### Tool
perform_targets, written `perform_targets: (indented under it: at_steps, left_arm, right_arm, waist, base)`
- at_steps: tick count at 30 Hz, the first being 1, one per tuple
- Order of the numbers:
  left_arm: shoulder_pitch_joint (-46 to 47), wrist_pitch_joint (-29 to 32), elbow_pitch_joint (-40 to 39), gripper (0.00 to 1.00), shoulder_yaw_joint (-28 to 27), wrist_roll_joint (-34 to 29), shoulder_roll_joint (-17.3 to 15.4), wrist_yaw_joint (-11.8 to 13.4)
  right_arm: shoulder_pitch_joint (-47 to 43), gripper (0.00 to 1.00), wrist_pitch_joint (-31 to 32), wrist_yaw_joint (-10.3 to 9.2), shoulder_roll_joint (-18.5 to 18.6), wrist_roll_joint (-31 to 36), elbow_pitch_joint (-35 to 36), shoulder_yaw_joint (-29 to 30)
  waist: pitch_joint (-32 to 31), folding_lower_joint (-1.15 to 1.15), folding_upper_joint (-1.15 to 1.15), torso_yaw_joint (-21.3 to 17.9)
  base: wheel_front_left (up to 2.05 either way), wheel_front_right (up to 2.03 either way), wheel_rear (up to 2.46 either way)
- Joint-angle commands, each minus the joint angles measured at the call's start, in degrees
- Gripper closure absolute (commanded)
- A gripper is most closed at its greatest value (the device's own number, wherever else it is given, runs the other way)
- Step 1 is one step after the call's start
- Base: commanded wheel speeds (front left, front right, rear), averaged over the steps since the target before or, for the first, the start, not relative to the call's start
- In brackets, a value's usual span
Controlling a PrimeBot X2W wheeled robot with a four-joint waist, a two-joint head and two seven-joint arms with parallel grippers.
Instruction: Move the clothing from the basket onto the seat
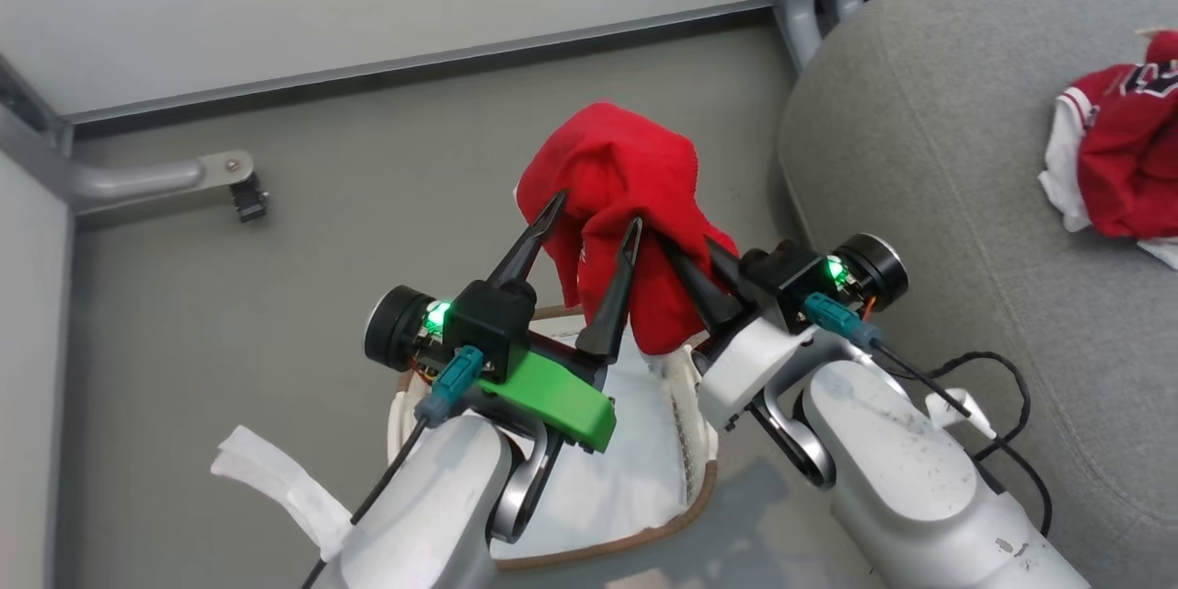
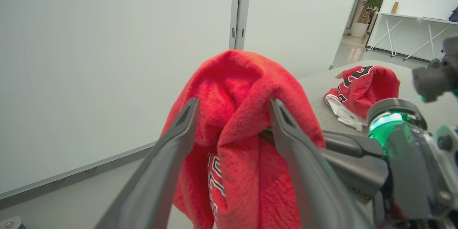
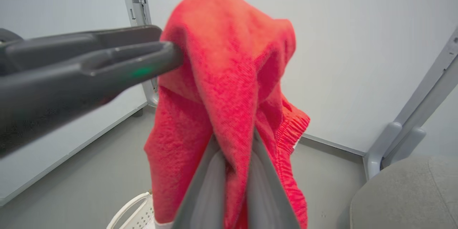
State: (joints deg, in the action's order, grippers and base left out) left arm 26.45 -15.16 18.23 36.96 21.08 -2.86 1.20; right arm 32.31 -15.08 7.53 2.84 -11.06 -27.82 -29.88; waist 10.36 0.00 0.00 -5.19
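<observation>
Right claw (image 1: pixel 688 259) clenched on the red jersey (image 1: pixel 626 156) above the basket (image 1: pixel 600 553); left claw (image 1: pixel 597 209) gaping wide astride it.

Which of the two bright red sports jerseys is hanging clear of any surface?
The bright red jersey at the middle, pinched by the right end effector, hangs in mid-air; the other red jersey lies crumpled on the light-grey fabric sofa cushion.

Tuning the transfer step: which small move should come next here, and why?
Probably swing the right gripper, its fingers shut on the red jersey, rightward toward the seat. The left gripper has its fingers open around the cloth, so only the right holds it, lifted above the basket; the other jersey already lies on the seat.
</observation>
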Motion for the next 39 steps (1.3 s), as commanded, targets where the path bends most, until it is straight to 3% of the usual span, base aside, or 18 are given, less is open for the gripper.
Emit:
perform_targets:
  at_steps: [1, 10, 21, 31, 39]
  left_arm:
    - [-0.5, 0.0, 0.1, 0.0, -0.6, -0.5, -0.3, -0.2]
    - [-1.0, 0.0, 1.6, 0.0, -3.1, -2.9, -0.7, -2.1]
    - [-3.0, 0.0, 2.5, 0.0, -5.6, -5.0, -0.5, -3.9]
    - [-2.1, 0.0, 5.1, 0.0, -5.6, -6.1, -0.3, -5.9]
    - [-1.5, 0.0, 6.7, 0.0, -6.7, -7.0, -0.2, -6.4]
  right_arm:
    - [-0.7, 1.0, -0.1, -0.08, 0.2, -0.1, 0.5, 0.4]
    - [-2.5, 1.0, -0.1, -0.08, 0.2, 0.2, 2.1, 2.9]
    - [-5.7, 1.0, -0.1, -0.08, 0.2, -0.5, 4.7, 5.2]
    - [-8.0, 1.0, -0.1, -0.08, 0.1, 2.3, 7.5, 11.7]
    - [-1.4, 1.0, -0.1, -0.08, 2.5, 4.6, 10.1, 17.5]
  waist:
    - [0.9, 0.0, 0.0, -5.9]
    - [1.6, 0.0, 0.0, -15.9]
    - [1.5, 0.0, 0.0, -25.3]
    - [3.5, 0.0, 0.0, -26.6]
    - [5.8, 0.0, 0.0, -26.7]
  base:
    - [0.0, 0.0, 0.0]
    - [0.0, 0.0, 0.0]
    - [0.0, 0.0, 0.0]
    - [0.0, 0.0, 0.0]
    - [0.0, 0.0, 0.0]
